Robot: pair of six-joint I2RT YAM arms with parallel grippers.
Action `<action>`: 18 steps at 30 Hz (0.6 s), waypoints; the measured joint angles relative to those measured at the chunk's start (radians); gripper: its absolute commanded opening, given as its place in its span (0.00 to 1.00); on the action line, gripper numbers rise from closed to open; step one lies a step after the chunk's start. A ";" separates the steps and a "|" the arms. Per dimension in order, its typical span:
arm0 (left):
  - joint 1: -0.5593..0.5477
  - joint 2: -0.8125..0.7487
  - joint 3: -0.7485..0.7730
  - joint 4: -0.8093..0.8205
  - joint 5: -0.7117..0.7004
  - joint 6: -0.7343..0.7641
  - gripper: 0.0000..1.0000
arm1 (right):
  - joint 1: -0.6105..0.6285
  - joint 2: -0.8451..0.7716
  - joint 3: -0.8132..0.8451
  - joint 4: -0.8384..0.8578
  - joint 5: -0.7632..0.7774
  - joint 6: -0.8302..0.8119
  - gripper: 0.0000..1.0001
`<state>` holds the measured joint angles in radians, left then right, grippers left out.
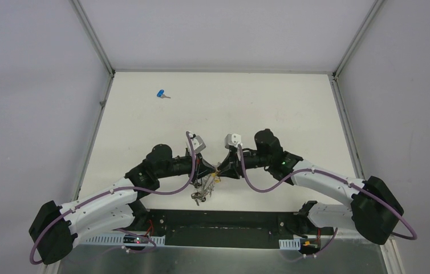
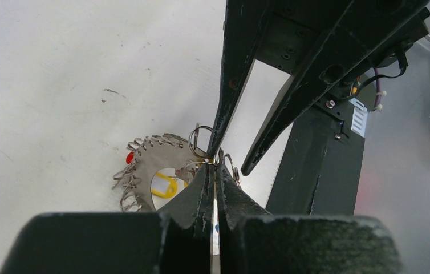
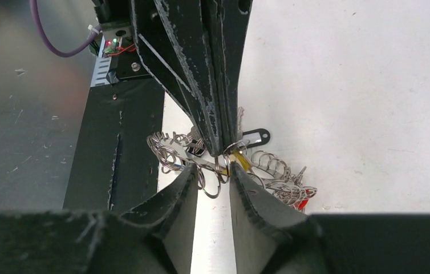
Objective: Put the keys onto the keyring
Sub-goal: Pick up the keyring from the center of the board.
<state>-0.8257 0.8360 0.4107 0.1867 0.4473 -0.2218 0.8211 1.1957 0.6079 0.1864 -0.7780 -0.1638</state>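
The keyring [image 1: 201,192] is a grey metal plate fringed with small silver rings and keys; it hangs low between my two grippers near the table's front edge. My left gripper [image 2: 215,165] is shut on its edge, beside the plate [image 2: 150,160]. A yellow head [image 2: 164,185] shows through its hole and a red head [image 2: 129,157] at its rim. My right gripper [image 3: 213,171] is closing, with small silver rings [image 3: 218,180] between its fingertips. A yellow bit [image 3: 241,161] sits by the left gripper's tips. The blue key [image 1: 161,93] lies alone on the table, far back left.
A black base strip [image 3: 116,160] and a grey metal surface [image 3: 24,114] run along the near edge. White enclosure walls with metal posts [image 1: 93,37] bound the white table [image 1: 258,103] at the back and sides. A black tag [image 3: 256,137] hangs on the keyring.
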 measured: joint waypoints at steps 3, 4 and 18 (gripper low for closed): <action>0.000 0.000 0.000 0.000 0.000 0.000 0.00 | 0.006 0.015 0.006 -0.014 0.001 -0.014 0.20; 0.000 0.000 0.000 0.000 0.000 0.000 0.00 | 0.008 0.019 0.011 -0.019 0.002 -0.019 0.14; 0.000 -0.043 -0.002 -0.037 0.002 0.011 0.36 | 0.016 0.037 0.063 -0.102 0.014 -0.050 0.00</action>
<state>-0.8253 0.7929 0.4088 0.1497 0.4492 -0.2111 0.8375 1.2324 0.6712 0.0845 -0.7643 -0.2142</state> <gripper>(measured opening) 0.217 0.009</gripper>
